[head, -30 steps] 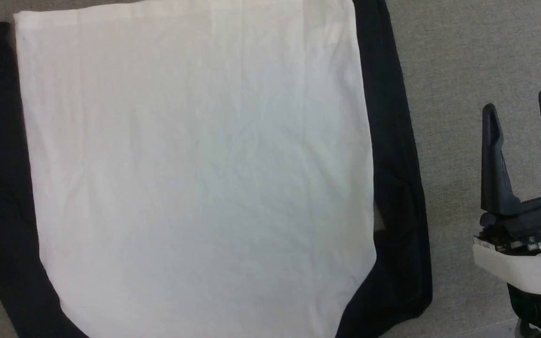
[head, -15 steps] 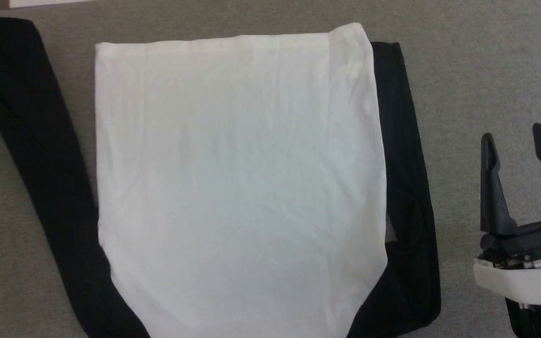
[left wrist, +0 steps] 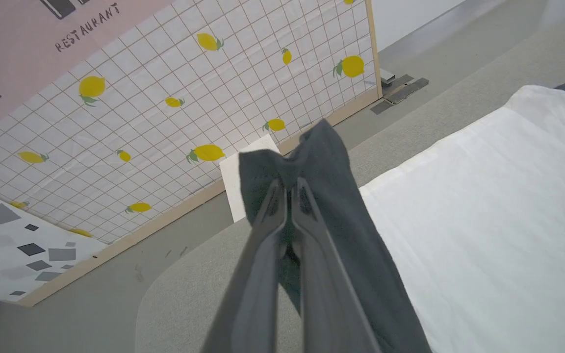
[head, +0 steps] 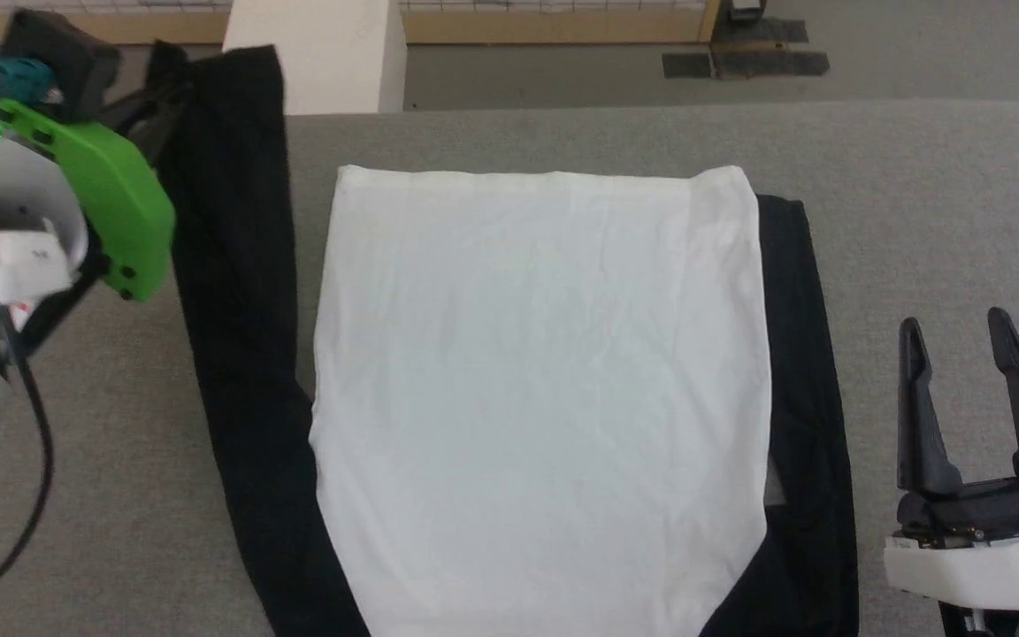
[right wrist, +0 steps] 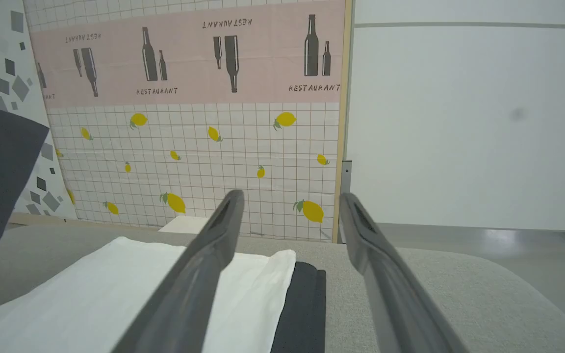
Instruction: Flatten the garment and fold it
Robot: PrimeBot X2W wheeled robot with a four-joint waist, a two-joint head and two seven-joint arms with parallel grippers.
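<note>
The head view has drawn back (a camera shift, not the cloth moving) and now takes in the left gripper (left wrist: pixel 290 189), pinched on the end of the black sleeve (head: pixel 235 265) at upper left and holding it up. A sleeve fold looks begun. The garment (head: pixel 545 398) lies mid-frame on the grey table (head: pixel 916 177), long axis top to bottom, hem uppermost. At lower right, the right gripper (head: pixel 961 354) is spread, empty.

Long dark tapered fingers (head: pixel 921 416), white wrist casing (head: pixel 969 571), bright green cover (head: pixel 111 199), black cable (head: pixel 42 442)
</note>
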